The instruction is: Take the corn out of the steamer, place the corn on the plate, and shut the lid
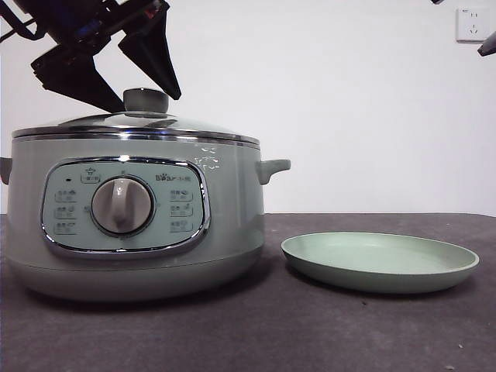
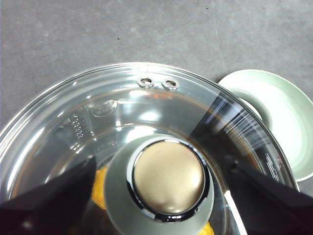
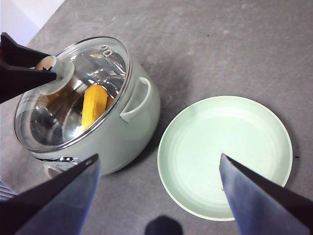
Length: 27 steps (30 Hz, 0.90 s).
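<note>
The pale green steamer point(image 1: 132, 225) stands at the left with its glass lid point(image 1: 136, 124) on. My left gripper point(image 1: 146, 102) hangs open over the lid, one jaw on each side of the lid's green knob point(image 2: 168, 178), not closed on it. The yellow-orange corn point(image 3: 94, 105) lies inside the pot under the glass; it also shows in the left wrist view point(image 2: 100, 188). The pale green plate point(image 1: 380, 260) sits empty to the right of the steamer. My right gripper point(image 3: 159, 159) is open and empty, high above the plate point(image 3: 225, 154).
The dark grey table point(image 1: 310, 333) carries only the steamer and the plate. A white wall socket point(image 1: 473, 23) is at the back right. The waiting right arm shows as a black tip point(image 1: 488, 43) at the top right corner.
</note>
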### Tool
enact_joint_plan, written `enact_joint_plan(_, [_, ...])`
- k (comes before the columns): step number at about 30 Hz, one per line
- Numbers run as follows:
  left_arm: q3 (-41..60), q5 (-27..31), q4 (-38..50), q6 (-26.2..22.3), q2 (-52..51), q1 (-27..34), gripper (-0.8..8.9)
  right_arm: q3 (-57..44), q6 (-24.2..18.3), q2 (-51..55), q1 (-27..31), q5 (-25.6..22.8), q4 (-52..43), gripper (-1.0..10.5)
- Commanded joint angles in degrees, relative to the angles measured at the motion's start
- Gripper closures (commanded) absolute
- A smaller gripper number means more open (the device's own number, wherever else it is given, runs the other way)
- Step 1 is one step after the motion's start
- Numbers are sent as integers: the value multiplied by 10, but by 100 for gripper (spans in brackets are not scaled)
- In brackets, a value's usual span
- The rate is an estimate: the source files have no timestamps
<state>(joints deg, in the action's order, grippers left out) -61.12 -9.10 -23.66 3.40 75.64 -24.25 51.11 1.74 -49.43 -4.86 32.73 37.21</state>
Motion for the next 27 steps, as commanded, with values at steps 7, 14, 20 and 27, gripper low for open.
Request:
enact_joint_plan(7, [0, 1, -9, -28, 2, -2, 826, 2, 9, -1, -1, -2, -3, 540])
enact_joint_plan(14, [-1, 2, 27, -32, -33, -2, 822, 2, 53, -5, -28, -1, -41, 542])
enact_joint_plan(20, [-1, 51, 26, -32, -141, -1, 822, 17, 63, -78, -153, -77, -67, 542])
enact_joint_plan(27, [-1, 156, -1, -32, -302, -1, 822, 159, 48, -272, -319, -168, -64, 542])
